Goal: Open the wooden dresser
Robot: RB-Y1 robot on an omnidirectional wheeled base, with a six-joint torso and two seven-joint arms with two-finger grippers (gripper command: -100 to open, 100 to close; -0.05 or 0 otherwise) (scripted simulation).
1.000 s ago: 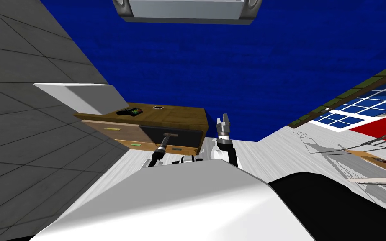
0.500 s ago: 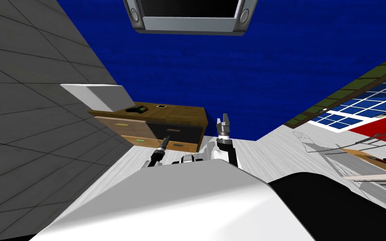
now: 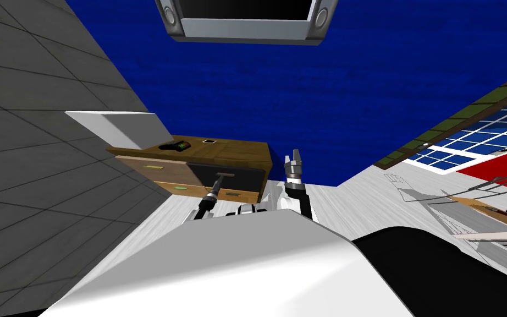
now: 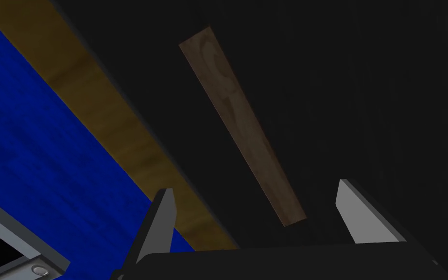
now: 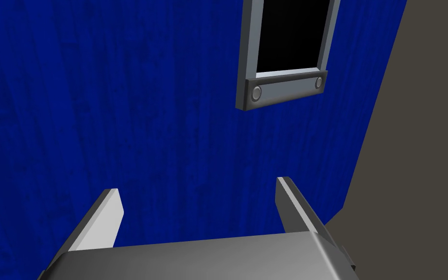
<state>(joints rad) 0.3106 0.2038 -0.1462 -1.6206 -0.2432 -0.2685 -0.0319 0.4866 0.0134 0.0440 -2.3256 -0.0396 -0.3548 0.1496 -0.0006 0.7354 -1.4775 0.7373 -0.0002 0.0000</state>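
Two grippers, fingers spread on both: our left gripper (image 4: pixel 255 187) near handle (image 4: pixel 240 126) on dark drawer front (image 4: pixel 364 97) of wooden dresser (image 3: pixel 236 149); right gripper (image 5: pixel 198 187) faces blue wall (image 5: pixel 121 97).

Left gripper (image 4: pixel 254 187): fingers spread, with the near end of the wooden handle strip (image 4: pixel 240 126) on the dark drawer front (image 3: pixel 247 177) between them and a gap on either side. A white block (image 3: pixel 120 126) stands on top of the dresser (image 3: pixel 241 148) at its left end. The right gripper (image 3: pixel 293 159) stands near the right end, fingers apart, facing the blue wall (image 3: pixel 302 82). The floor (image 3: pixel 346 203) before the dresser is passable.
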